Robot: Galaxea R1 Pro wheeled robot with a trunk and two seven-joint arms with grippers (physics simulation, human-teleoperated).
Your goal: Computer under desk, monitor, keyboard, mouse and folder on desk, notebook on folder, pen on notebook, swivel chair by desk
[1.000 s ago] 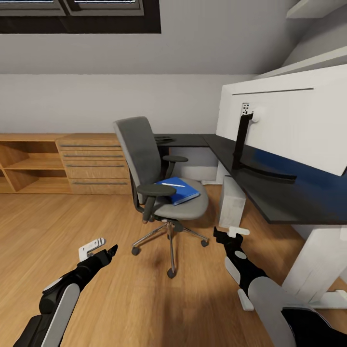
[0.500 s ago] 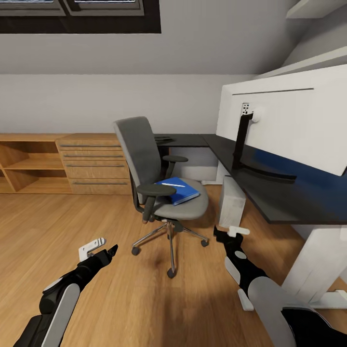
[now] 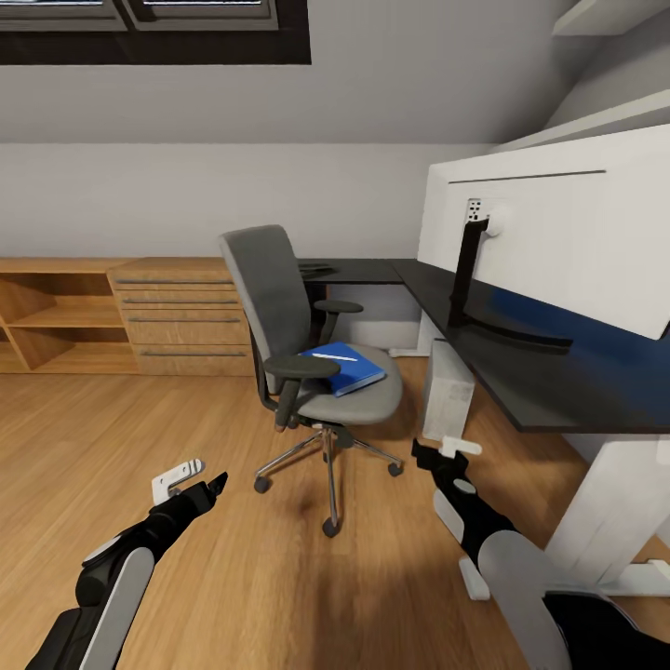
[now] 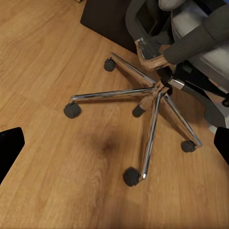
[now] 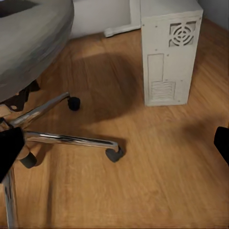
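Wooden flooring runs under a sloped white ceiling in an attic bedroom, where a light wooden chest with bar handles and open shelves stands against the far wall; the swivel chair sits mid-room, just beside the long black desk, its grey back turned toward the chest and its chrome star base and casters resting on the boards; a bright blue folder lies flat on the seat, and a slim white pen lies on top of it; whether a notebook lies between them cannot be told; the monitor stands on the desk with its white back to the camera, its thin black neck running down to a base on the desktop; the white-grey computer stands upright on the floor under the desk edge, near the chair's casters; a dark flat item at the desk's far corner is too small to identify; the left gripper hangs low over the floor short of the chair base, its two fingers spread wide and empty; the right gripper hangs between chair and computer, likewise parted wide with nothing held.
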